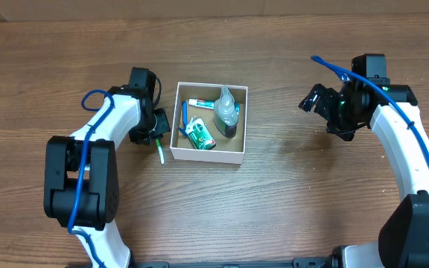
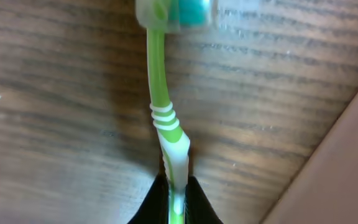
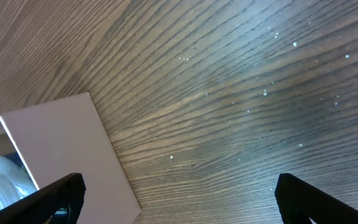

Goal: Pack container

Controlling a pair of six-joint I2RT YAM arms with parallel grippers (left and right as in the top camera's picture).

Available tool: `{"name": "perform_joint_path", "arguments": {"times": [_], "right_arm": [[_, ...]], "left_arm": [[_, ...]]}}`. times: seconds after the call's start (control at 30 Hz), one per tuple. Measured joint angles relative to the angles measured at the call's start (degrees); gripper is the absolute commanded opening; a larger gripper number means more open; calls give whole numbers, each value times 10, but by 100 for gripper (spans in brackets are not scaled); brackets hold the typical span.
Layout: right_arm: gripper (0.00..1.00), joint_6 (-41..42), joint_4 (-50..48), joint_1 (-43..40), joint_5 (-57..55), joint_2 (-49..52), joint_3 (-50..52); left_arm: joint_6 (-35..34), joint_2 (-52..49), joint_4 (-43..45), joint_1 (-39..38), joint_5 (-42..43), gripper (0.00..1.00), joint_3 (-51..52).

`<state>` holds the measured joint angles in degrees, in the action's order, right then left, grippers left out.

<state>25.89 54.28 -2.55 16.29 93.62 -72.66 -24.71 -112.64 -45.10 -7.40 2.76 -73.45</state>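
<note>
The container [image 1: 203, 155] is a small white-walled box with a brown inside at the table's middle. It holds a clear bottle [image 1: 226, 112], a green packet [image 1: 199, 135], a white tube [image 1: 199, 103] and a blue stick. My left gripper [image 1: 155, 128] sits just left of the box, shut on a green and white toothbrush [image 1: 160, 152]. In the left wrist view the toothbrush [image 2: 164, 118] runs from the jaws [image 2: 178, 193] to its head at the top. My right gripper [image 1: 313, 100] is open and empty, right of the box. The box wall shows in the right wrist view [image 3: 61, 149].
The table is brown wood grain. The box's outer wall [image 2: 340, 168] fills the right lower corner of the left wrist view. Blue cables run along both arms.
</note>
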Motion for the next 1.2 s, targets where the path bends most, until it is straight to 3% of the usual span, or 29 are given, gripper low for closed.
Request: {"name": "perform_joint_path", "arguments": {"times": [0.2, 0.4, 0.6, 0.83, 0.9, 0.93, 1.0, 1.03, 1.2], "right_arm": [[100, 0, 0, 0, 0, 0, 0], [100, 0, 0, 0, 0, 0, 0], [100, 0, 0, 0, 0, 0, 0], [100, 0, 0, 0, 0, 0, 0], [100, 0, 0, 0, 0, 0, 0], [100, 0, 0, 0, 0, 0, 0], [100, 0, -1, 0, 0, 0, 0], [100, 0, 0, 0, 0, 0, 0], [100, 0, 0, 0, 0, 0, 0]], "left_arm": [[23, 55, -98, -12, 0, 4, -107], [38, 150, -111, -91, 0, 6, -148], [34, 133, -83, -143, -29, 12, -137], [23, 74, -72, -148, -45, 20, -108], [23, 75, -115, -147, -52, 29, -123], [23, 76, -142, -146, -59, 41, -134], [24, 91, -192, -142, -80, 73, -163], [22, 106, -223, -135, -96, 99, -185], [21, 238, -292, -45, -164, 100, -259]]}}
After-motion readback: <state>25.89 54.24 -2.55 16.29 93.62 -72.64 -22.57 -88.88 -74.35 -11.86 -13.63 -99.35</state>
